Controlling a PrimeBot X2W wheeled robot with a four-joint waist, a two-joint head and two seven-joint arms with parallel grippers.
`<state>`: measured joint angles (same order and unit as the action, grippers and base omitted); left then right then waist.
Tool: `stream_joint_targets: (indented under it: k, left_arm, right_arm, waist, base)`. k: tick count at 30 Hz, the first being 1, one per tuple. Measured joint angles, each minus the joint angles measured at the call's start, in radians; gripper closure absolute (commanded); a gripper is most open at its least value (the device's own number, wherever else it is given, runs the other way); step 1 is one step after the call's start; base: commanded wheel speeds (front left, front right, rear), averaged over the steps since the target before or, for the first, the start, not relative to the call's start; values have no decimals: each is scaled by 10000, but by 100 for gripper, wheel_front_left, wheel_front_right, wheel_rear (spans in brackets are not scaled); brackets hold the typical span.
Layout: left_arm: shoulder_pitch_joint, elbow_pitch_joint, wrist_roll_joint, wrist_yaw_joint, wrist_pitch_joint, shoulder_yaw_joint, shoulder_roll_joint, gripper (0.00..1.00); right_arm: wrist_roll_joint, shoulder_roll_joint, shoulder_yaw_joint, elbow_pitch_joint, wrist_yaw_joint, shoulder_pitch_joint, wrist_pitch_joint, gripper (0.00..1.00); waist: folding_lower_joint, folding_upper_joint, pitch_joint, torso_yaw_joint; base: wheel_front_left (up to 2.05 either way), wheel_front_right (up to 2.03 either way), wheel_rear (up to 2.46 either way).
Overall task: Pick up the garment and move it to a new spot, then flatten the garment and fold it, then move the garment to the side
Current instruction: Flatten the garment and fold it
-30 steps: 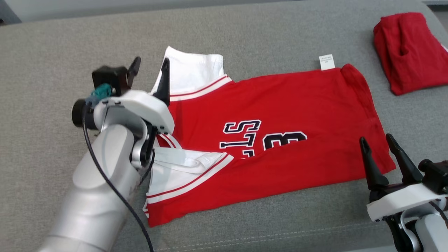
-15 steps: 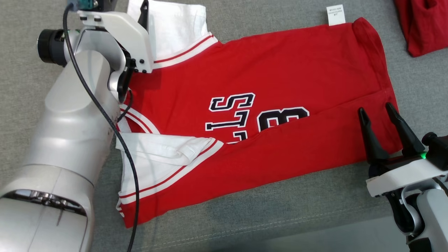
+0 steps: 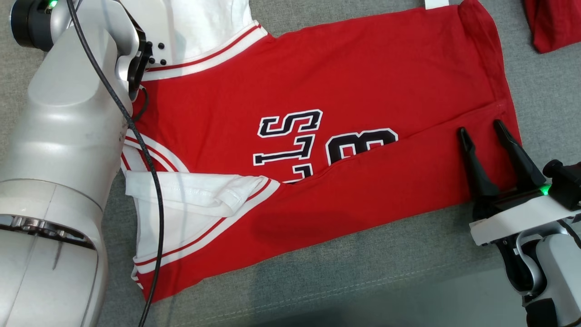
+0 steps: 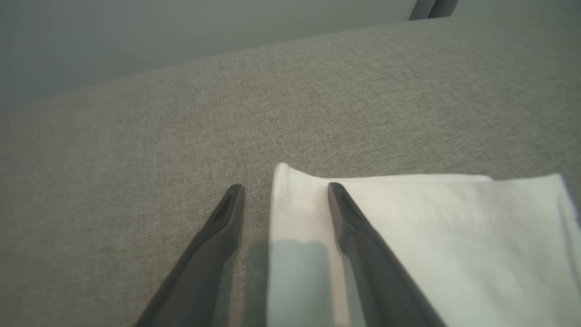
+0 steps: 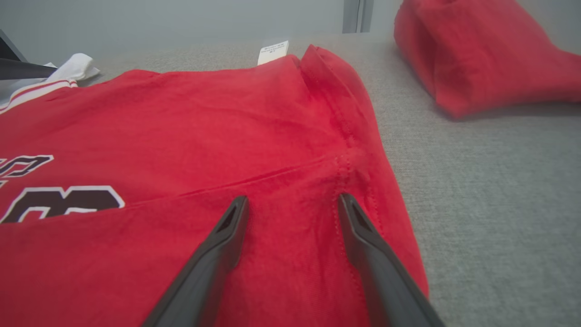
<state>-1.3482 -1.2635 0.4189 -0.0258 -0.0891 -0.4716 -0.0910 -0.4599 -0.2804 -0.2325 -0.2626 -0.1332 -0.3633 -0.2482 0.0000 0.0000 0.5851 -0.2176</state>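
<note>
Red garment (image 3: 363, 81) lies flat on grey surface (image 3: 363, 277), one long side folded in; further folds and the sideways move seemingly outstanding; left tool (image 4: 283, 188) and right tool (image 3: 480, 127) gape, empty.

Garment (image 3: 363, 81) on cushion (image 3: 363, 281), folded cloth (image 3: 553, 22) at far right

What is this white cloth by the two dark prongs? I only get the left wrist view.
Observer: It is the white short sleeve of a red jersey with black-and-white lettering, spread on the grey woven surface.
Operator: What is the other arm doing?
Observer: The right pincer is open, with its fingers over the jersey's hem at the far end from the sleeve.
Operator: Is anything else lying there?
Observer: A second red garment, bundled up, lies apart from the jersey, beyond that hem.
</note>
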Motion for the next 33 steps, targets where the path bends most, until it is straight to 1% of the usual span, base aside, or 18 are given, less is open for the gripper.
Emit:
stream_joint_targets:
  k: [1, 2, 3, 4, 6, 13, 17, 20, 22, 24, 28, 29, 32, 33]
  left_arm:
    - [-43, -33, -2, 2, 0, -12, 2, 28]
    - [-71, -63, 0, 48, 0, -23, 0, 57]
    - [-87, -81, 0, 86, 0, -29, -2, 77]
    - [-98, -98, 0, 115, -2, -50, 2, 100]
    - [-126, -121, 2, 261, -132, -111, 10, 100]
    - [-189, -221, 6, 422, 59, -228, 48, 100]
    - [-353, -267, 163, 621, 117, -146, 96, 100]
    - [-505, -272, 221, 736, 121, -140, 113, 100]
    - [-539, -272, 290, 895, 163, -102, 136, 100]
    - [-542, -278, 339, 959, 188, -102, 148, 100]
    - [-558, -288, 453, 1051, 286, -115, 155, 100]
    - [-587, -297, 491, 1053, 295, -136, 163, 100]
    - [-697, -309, 491, 1139, 380, -184, 180, 100]
    - [-735, -309, 500, 1139, 380, -190, 186, 100]
  right_arm:
    - [0, 2, -2, -2, 0, -16, 0, 0]
    - [0, 8, -8, -6, 0, -32, 0, 0]
    - [2, 21, -13, -17, 0, -53, 0, 0]
    - [2, 33, -19, -25, 0, -76, 0, 0]
    - [8, 63, -27, -44, 0, -117, 0, 0]
    - [12, 59, -27, -155, 0, -205, -2, 0]
    - [-439, -105, -205, -502, 0, -845, 115, 0]
    - [-849, -431, -313, -771, -2, -1827, 895, 0]
    - [-1035, -650, -284, -1005, 0, -2557, 1572, 0]
    - [-1267, -780, -267, -1267, 2, -3224, 2276, 0]
    - [-1649, -830, -399, -1954, 12, -4335, 3515, 0]
    - [-1939, -828, -552, -2243, 17, -4827, 3954, 0]
    - [-2199, -823, -782, -2782, 23, -5512, 4418, 0]
    - [-2253, -817, -848, -2984, 23, -5710, 4591, 7]
  waist:
    - [0, 0, 17, -4]
    - [0, 0, 30, -10]
    - [0, 0, 40, -15]
    - [0, 0, 49, -18]
    - [0, 0, 55, -15]
    - [0, 0, -4, 75]
    - [0, 0, -76, 154]
    - [0, 0, -80, 189]
    - [0, 0, -58, 226]
    - [0, 0, -29, 275]
    - [0, 0, 15, 390]
    - [0, 0, 29, 437]
    - [0, 0, 51, 492]
    - [0, 0, 57, 513]
  base:
    - [0, 0, 0]
    - [0, 0, 0]
    - [0, 0, 0]
    - [0, 0, 0]
    - [0, 0, 0]
    - [0, 0, 0]
    - [0, 0, 0]
    - [0, 0, 0]
    - [0, 0, 0]
    - [0, 0, 0]
    - [0, 0, 0]
    - [0, 0, 0]
    - [0, 0, 0]
    - [0, 0, 0]
